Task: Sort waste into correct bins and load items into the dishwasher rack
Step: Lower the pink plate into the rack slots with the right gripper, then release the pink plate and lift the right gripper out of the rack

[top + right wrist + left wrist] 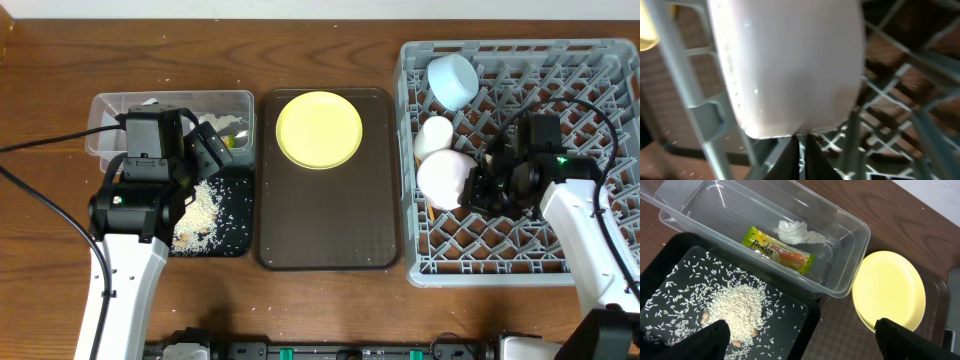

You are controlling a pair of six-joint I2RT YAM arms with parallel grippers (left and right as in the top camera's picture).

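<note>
**A:** From overhead, where is the danger?

**B:** At the large square grey plastic dishwasher rack (pixel 500 272). The right tool (pixel 480 188) is at the edge of the pale pinkish-white bowl (pixel 445 178). That bowl sits in the rack just beside the small white cup (pixel 434 135). The light blue bowl (pixel 452 78) lies toward a far corner. Released on a tilt, I judge the pale bowl could roll onto the cup.

**A:** And the round yellow plate (pixel 318 130)?

**B:** It lies flat on the dark brown serving tray (pixel 330 230), not yet loaded. A flat rim offers little to pinch, so it may skid.

**A:** The left wrist view?

**B:** The left tool (pixel 802 330) hangs wide and empty over the shallow black rectangular tray (pixel 670 260), which holds the loose white rice grains (pixel 737 307). The crumpled white tissue (pixel 797 232) and the small yellow-green snack wrapper (pixel 779 251) lie in the clear plastic rectangular tub (pixel 855 255). A low sweep toward the plate could scatter rice onto the tabletop (pixel 855 197).

**A:** The right wrist?

**B:** Its fingers (pixel 790 160) are drawn narrow and seem to pinch the bowl's thin wall. So slight a hold could let the bowl swivel, or a peg could snag it.
</note>
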